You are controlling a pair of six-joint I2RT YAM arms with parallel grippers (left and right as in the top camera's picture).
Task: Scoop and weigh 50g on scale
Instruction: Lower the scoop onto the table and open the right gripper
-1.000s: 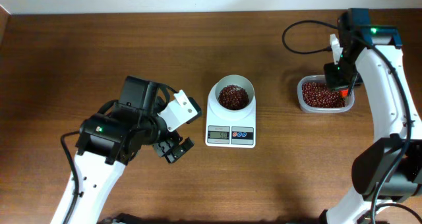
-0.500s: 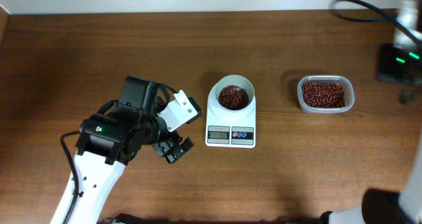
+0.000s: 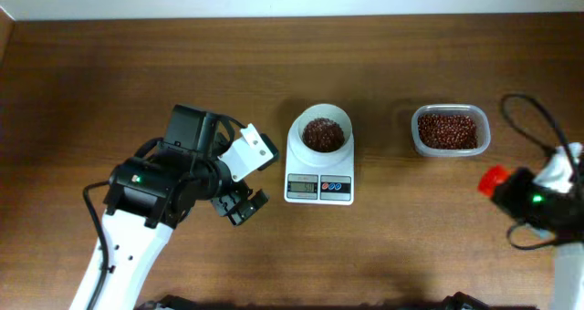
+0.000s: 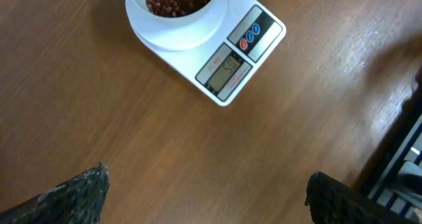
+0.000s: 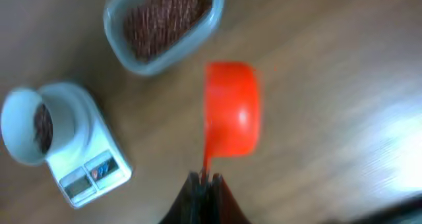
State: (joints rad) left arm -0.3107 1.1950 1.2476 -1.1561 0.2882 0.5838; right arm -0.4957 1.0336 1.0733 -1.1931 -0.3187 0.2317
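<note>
Right gripper (image 5: 204,181) pressed together on the thin handle of a red-orange round plastic scoop (image 5: 231,118), above the brown wooden table (image 3: 411,246). Left gripper (image 4: 204,207) spread wide, holding nothing. Ahead of it, mid-table, stands the small white digital scale (image 3: 318,188); its white round bowl (image 3: 295,132) holds red beans. The clear rectangular plastic tub (image 3: 415,132) of red beans sits apart, toward the right arm's side.

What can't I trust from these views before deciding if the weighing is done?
- Scale display digits: too small overhead, soft in left wrist view.
- Scoop contents: right wrist view is blurred.
- Right gripper: overhead, blurred by motion.
- Left gripper: fingers cropped by bottom edge.
</note>
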